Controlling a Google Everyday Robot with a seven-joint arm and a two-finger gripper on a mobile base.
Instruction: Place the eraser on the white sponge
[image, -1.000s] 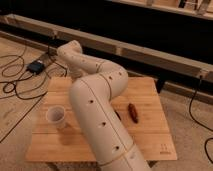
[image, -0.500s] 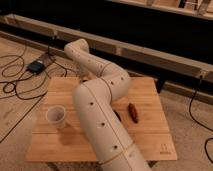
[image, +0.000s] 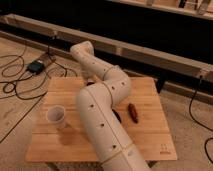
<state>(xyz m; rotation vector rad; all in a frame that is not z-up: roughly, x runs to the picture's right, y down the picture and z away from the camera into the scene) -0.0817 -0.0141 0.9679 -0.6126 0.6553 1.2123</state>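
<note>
My white arm rises from the bottom of the camera view, bends at an elbow over the table's middle and reaches back to the far left. The gripper (image: 90, 81) hangs down behind the arm at the table's far edge; only a dark tip of it shows. A small flat black shape (image: 116, 116), likely the eraser, lies on the wooden table (image: 150, 130), partly hidden by the arm. The white sponge is hidden or out of view.
A translucent plastic cup (image: 55, 116) stands at the table's left. A reddish-brown elongated object (image: 133, 112) lies right of the arm. Cables and a black box (image: 36, 66) lie on the floor to the left. A low wall runs behind the table.
The arm's far joint and wrist have swung to the right, bringing the gripper closer over the table's far edge. The cup and the reddish-brown object have not moved.
</note>
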